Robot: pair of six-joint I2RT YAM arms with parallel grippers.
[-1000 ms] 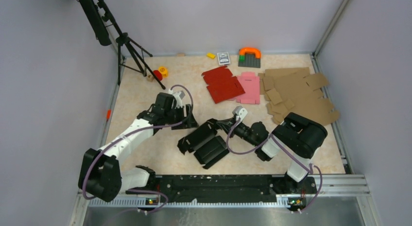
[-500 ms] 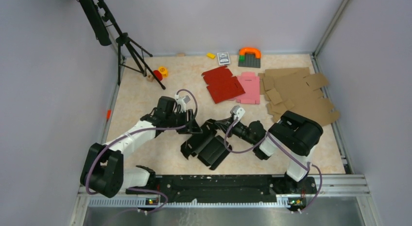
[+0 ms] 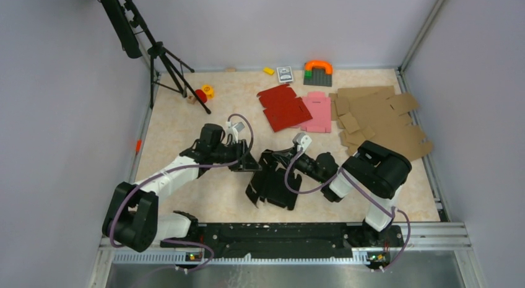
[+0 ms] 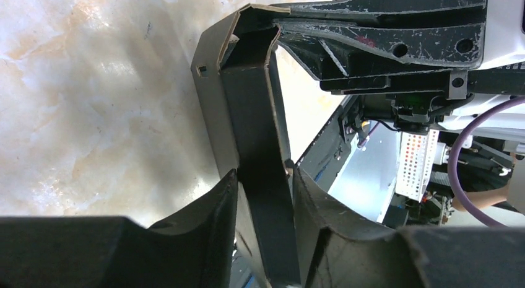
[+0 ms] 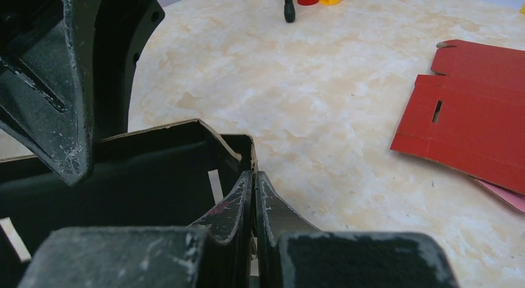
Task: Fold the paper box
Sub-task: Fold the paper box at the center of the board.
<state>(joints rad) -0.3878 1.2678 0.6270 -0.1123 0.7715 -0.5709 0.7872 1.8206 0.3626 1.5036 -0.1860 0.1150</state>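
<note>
We counted one black, matte, thin-cardboard paper box (image 3: pixel 272 187), one flat red cardboard blank (image 3: pixel 283 108), one flat pink cardboard blank (image 3: pixel 317 111) against the red one's right side, and a loose pile of brown cardboard blanks (image 3: pixel 377 121) whose number we could not tell. All lay on the marbled beige tabletop (image 3: pixel 179 121).

The paper box stood tipped up on edge near the middle of the tabletop, toward the near edge, between the two end effectors. The coloured blanks lay toward the far edge and the brown pile toward the far right corner.

Only the top view showed the pile. The left wrist view showed the left end effector (image 4: pixel 265 176) with its fingers against both faces of an upright strip of the paper box, pinching it. It also showed the right end effector (image 4: pixel 291 25) meeting the box's top fold. The right wrist view showed the right end effector (image 5: pixel 254 176) pressed together on a thin box edge.
</note>
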